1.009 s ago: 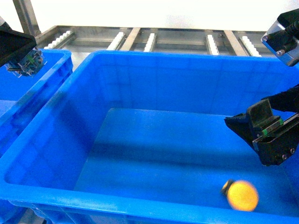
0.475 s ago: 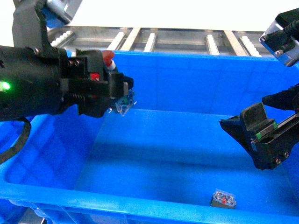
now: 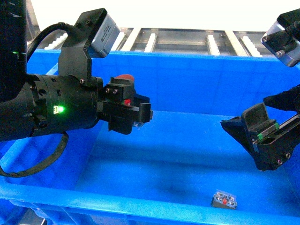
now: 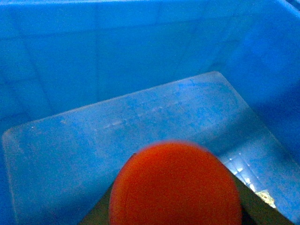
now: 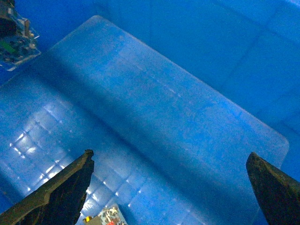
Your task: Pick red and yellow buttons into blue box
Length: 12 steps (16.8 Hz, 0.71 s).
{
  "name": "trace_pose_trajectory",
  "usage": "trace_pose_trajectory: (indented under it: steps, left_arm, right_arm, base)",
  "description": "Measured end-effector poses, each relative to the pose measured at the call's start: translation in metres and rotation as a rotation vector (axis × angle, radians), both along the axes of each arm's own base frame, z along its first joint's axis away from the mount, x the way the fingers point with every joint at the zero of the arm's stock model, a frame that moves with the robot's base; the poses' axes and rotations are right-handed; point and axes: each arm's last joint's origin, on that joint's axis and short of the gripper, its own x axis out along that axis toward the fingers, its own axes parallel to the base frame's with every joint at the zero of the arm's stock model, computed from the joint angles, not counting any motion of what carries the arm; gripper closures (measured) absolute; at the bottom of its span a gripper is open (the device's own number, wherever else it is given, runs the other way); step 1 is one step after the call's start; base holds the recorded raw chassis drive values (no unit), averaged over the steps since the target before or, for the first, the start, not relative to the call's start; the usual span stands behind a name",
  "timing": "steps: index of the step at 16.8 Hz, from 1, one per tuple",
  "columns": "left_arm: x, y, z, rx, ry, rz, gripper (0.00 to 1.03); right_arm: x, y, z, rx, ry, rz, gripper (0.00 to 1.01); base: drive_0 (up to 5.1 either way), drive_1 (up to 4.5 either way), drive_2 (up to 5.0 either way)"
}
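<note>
Left gripper (image 3: pixel 133 110) moved further right over blue box (image 3: pixel 197 79), clamped on red button (image 3: pixel 124 78); right gripper (image 5: pixel 171 187) wide open, empty, above yellow button (image 3: pixel 224 199) lower right.

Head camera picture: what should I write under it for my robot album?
Left end effector carries the red button over the blue box; right end effector hangs open and empty.

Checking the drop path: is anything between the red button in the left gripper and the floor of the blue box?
Nothing visible. The red button hangs in the left gripper over bare box floor; the other button lies off to the right.
</note>
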Motion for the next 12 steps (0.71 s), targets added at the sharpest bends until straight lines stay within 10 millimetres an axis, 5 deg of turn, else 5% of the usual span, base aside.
trace_pose_trajectory:
  steps: [6, 12]
  left_arm:
    - [-0.0003, -0.0007, 0.0000, 0.001, 0.000, -0.003, 0.03]
    - [-0.0003, -0.0007, 0.0000, 0.000, -0.001, -0.003, 0.05]
  right_arm:
    - [0.0000, 0.0000, 0.0000, 0.000, 0.000, 0.000, 0.03]
    - [0.0000, 0.0000, 0.0000, 0.000, 0.000, 0.000, 0.03]
  base:
    - [0.0, 0.00, 0.0]
    - [0.0, 0.00, 0.0]
